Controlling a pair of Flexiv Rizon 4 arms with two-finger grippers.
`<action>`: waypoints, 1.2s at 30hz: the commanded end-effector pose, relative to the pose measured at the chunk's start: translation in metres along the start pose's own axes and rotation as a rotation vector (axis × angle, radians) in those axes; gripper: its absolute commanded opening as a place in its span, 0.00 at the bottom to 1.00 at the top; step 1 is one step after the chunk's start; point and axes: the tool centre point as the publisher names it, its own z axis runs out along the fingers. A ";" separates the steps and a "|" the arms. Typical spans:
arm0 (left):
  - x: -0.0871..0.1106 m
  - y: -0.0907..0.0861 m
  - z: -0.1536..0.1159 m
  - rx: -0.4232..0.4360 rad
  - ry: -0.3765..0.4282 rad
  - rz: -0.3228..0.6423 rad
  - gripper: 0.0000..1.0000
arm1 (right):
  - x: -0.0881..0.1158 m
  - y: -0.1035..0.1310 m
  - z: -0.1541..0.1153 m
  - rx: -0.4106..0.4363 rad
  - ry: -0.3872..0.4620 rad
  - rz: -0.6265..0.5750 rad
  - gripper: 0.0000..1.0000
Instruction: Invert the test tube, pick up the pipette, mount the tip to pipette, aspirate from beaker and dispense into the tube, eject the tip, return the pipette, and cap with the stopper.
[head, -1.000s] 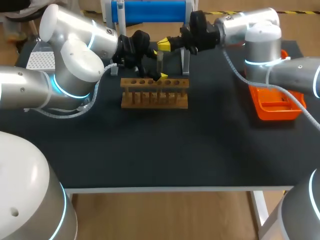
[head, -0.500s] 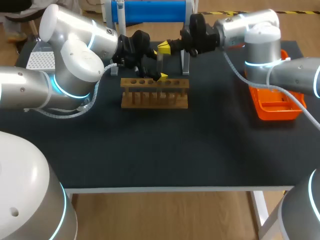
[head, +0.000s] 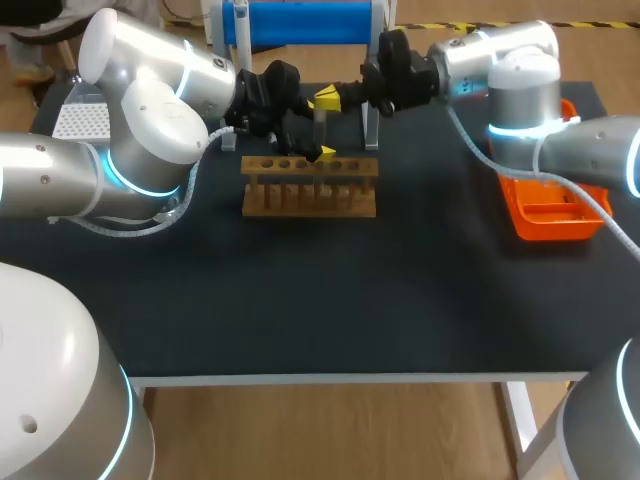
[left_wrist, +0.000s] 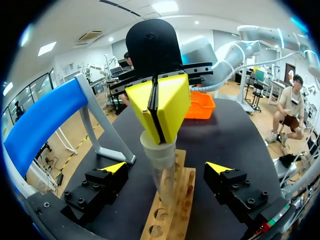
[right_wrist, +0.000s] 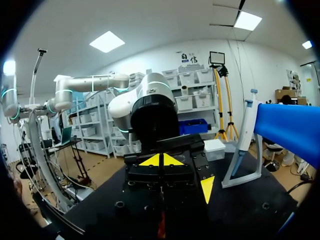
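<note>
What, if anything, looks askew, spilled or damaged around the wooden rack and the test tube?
Nothing stands out. The test tube stands roughly upright in the wooden rack, the right gripper shut at its mouth, and no spill shows on the table.

Your table (head: 400, 300): matt black. Rack (head: 310, 197): pale brown wood. Test tube (left_wrist: 161, 165): clear. Tray (head: 548, 212), right: orange. Far bar (head: 300, 20): blue. Tip box (head: 80, 122), far left: white, dotted. Right gripper (left_wrist: 159, 137): yellow fingers. Right arm (head: 500, 45): silver-white, cyan ring.
</note>
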 end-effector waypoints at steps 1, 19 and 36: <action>0.000 0.000 0.000 -0.002 0.002 0.000 1.00 | -0.002 -0.010 0.001 0.004 0.000 0.005 0.00; 0.000 0.000 0.000 -0.002 0.002 0.000 1.00 | 0.005 0.031 -0.019 -0.042 -0.034 -0.070 0.49; 0.000 0.000 0.000 -0.002 0.002 0.000 1.00 | 0.028 0.020 -0.079 0.200 -0.256 -0.184 1.00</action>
